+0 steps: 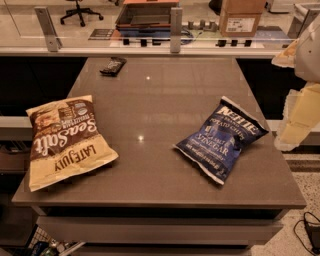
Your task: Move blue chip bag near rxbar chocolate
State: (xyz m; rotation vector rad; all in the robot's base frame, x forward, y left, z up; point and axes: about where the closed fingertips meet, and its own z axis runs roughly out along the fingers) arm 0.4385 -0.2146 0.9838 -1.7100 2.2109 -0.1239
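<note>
The blue chip bag (221, 138) is laid flat at 4 o'clock on the surface (165, 95), well apart from the rxbar chocolate (113, 65) at 11 o'clock. The end effector (299, 117) is seen at 3 o'clock; its state cannot be told.

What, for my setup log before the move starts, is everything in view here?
blue chip bag: one, dark blue with white lettering, lying on the table's right side
rxbar chocolate: one, near-black, table's far left corner
Late July chip bag: one, tan and brown, table's left side
table: one, grey-brown, centre
cardboard box: one, brown, background upper right
office chair: one, black, background upper left
gripper: one, pale yellow-white, right edge beside the table, apart from the blue chip bag
</note>
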